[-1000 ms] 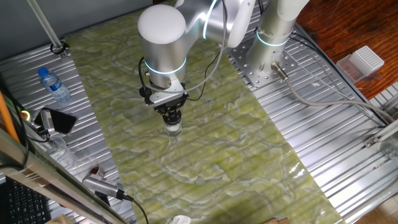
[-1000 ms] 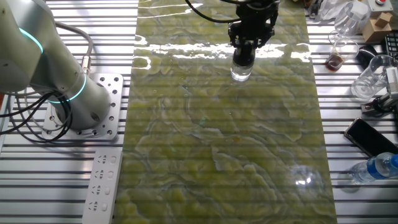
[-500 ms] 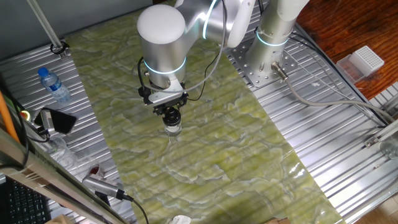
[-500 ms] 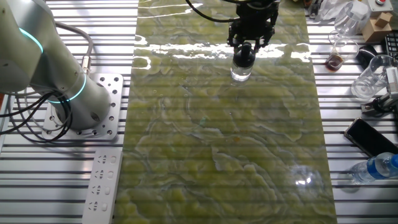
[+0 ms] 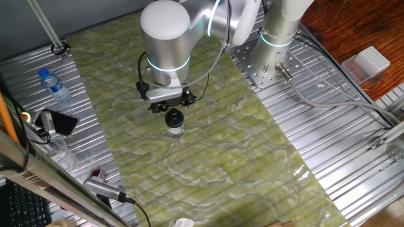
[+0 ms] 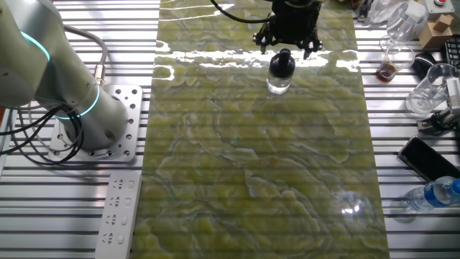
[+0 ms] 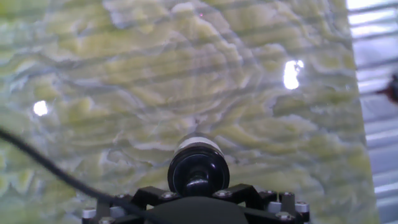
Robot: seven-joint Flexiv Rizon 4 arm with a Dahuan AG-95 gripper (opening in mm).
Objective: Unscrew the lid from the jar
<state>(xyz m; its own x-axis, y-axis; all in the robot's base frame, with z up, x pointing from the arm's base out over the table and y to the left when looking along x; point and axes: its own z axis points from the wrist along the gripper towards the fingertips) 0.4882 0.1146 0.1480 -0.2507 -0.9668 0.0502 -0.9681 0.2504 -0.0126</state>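
We see our end effector spread just above the black lid, which sits on the upright jar.

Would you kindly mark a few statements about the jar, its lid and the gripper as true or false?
1. The jar stands upright on the green mat. True.
2. The lid lies on the mat beside the jar. False: it sits on top of the jar.
3. The gripper is clamped around the lid. False: it is above the lid, fingers spread apart.
4. A water bottle with a blue cap lies off the mat. True.
5. The jar has tipped onto its side. False: it is upright.
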